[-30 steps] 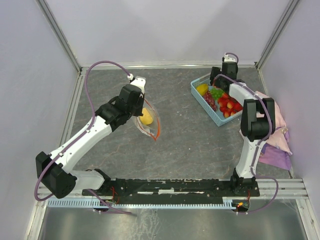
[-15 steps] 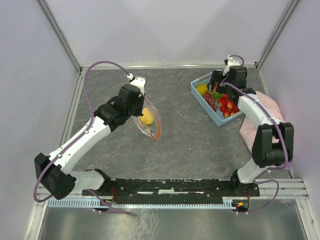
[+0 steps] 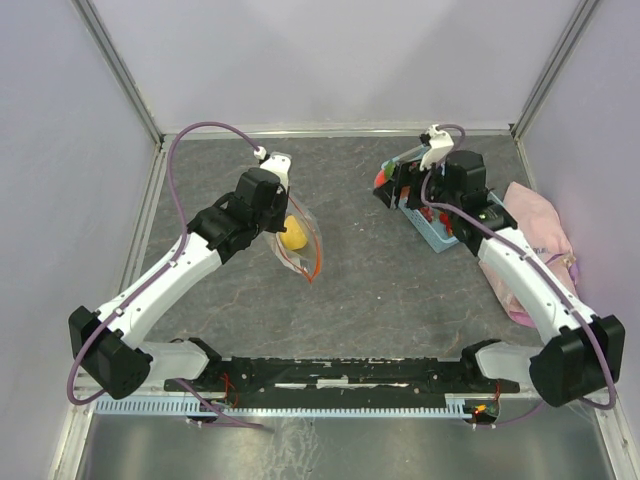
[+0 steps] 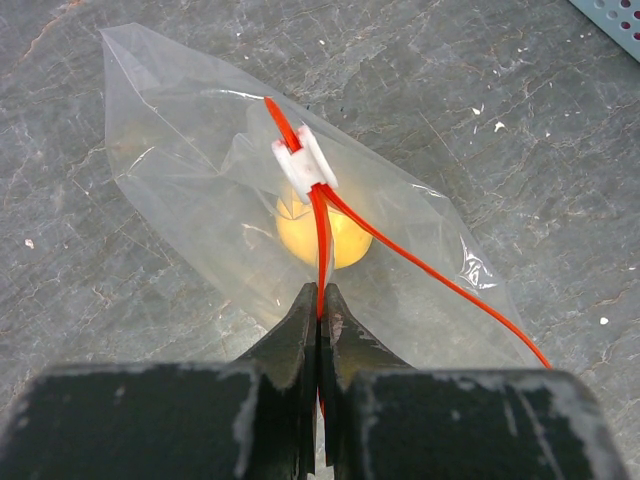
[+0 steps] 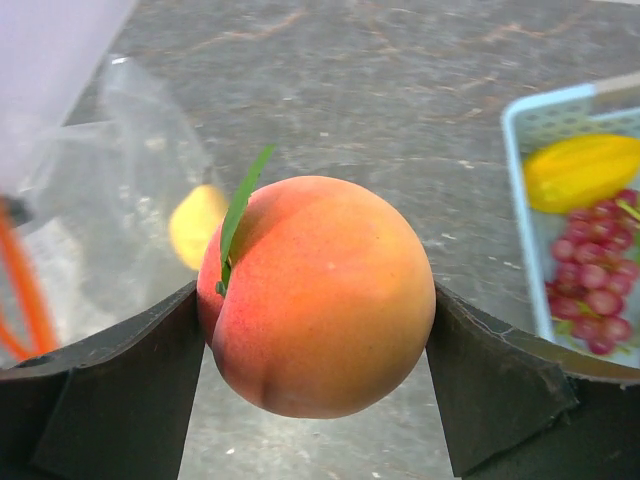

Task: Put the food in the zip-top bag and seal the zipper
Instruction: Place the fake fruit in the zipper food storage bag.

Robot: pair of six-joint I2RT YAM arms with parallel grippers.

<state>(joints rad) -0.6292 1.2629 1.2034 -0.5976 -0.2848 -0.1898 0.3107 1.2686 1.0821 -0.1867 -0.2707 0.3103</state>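
The clear zip-top bag (image 4: 190,170) is held up by my left gripper, with a yellow lemon (image 4: 345,245) inside. Its orange-red zipper (image 4: 440,285) splits in two below the white slider (image 4: 303,165), so the mouth stands apart there. My left gripper (image 4: 320,295) is shut on one strip of the zipper; from above it (image 3: 283,213) sits over the bag (image 3: 305,250). My right gripper (image 5: 315,300) holds an orange-pink peach (image 5: 330,300) in the air, between the basket and the bag, and shows from above (image 3: 385,185) just left of the basket.
The light blue basket (image 5: 515,130) holds a yellow mango (image 5: 585,170) and purple grapes (image 5: 590,290); my right arm covers most of it (image 3: 432,232) from above. A pink cloth (image 3: 535,225) lies by the right wall. Grey walls close in the table.
My right arm has swung out of the basket to the left with the peach, its elbow dropping toward the near edge. The left arm and bag have stayed still.
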